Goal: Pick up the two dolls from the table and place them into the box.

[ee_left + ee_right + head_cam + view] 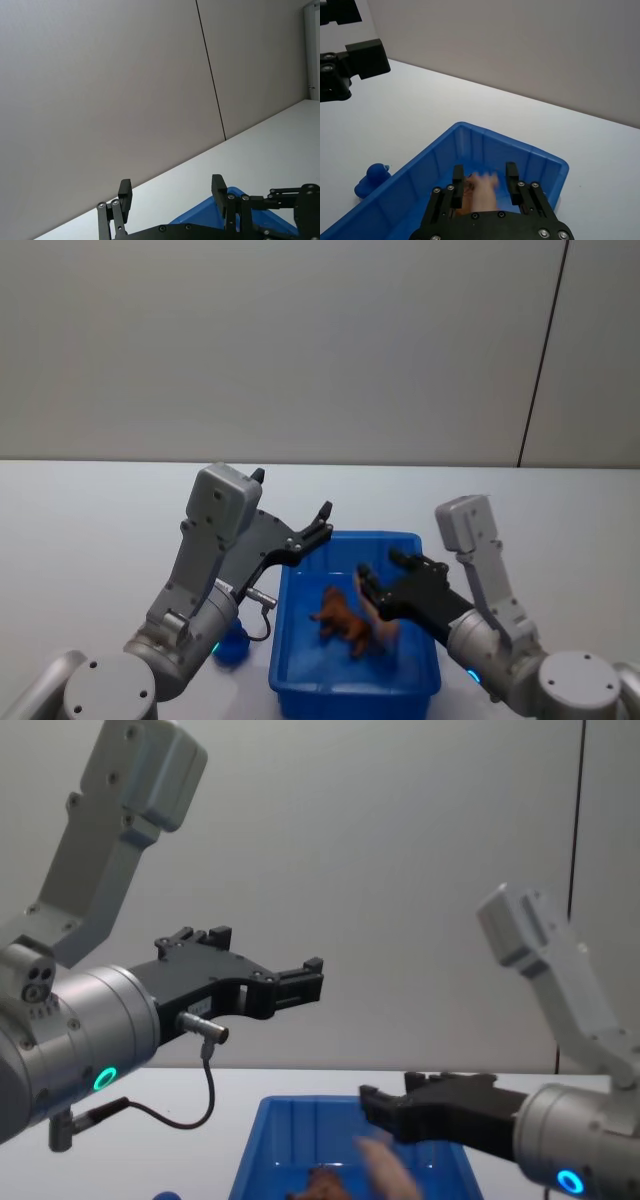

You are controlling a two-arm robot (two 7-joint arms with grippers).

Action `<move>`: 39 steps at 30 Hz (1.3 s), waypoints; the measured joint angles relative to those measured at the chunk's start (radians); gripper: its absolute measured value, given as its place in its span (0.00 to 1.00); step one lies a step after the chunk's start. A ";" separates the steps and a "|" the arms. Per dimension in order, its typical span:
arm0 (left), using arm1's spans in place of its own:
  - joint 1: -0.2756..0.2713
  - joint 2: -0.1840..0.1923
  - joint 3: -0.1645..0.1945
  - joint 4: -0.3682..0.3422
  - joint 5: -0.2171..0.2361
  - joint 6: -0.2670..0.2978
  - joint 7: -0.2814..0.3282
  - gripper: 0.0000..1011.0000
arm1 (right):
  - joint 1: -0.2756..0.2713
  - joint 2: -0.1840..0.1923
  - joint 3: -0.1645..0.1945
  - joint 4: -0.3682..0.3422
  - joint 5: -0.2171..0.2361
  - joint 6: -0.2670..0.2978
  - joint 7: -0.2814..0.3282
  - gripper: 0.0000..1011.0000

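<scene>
The blue box (352,538) stands on the white table (100,530) in front of me. The reddish-brown doll (344,621) lies on its floor. My right gripper (385,572) hovers over the box's right half, open. The pale pink doll (383,626) is just below its fingers and apart from them, inside the box; the right wrist view shows this doll (483,192) in the gap between the spread fingers (457,176), and the chest view has it (386,1170) under the gripper (385,1105). My left gripper (291,497) is raised above the box's left rim, open and empty.
A small blue duck toy (232,645) sits on the table just left of the box, under my left arm, and also appears in the right wrist view (372,180). A plain grey wall stands behind the table. Bare tabletop lies to the left, right and beyond the box.
</scene>
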 joint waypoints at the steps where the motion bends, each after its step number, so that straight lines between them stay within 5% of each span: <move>1: 0.000 0.000 0.000 0.000 0.000 0.000 0.000 0.99 | 0.009 -0.006 -0.003 0.018 -0.003 0.000 0.003 0.49; 18: 0.000 0.000 0.000 0.000 0.000 0.000 0.000 0.99 | 0.026 -0.016 -0.002 0.052 -0.018 -0.042 -0.059 0.99; 39: 0.000 0.000 0.000 0.000 0.000 0.000 0.000 0.99 | -0.111 0.076 0.060 -0.129 0.027 -0.081 -0.228 0.99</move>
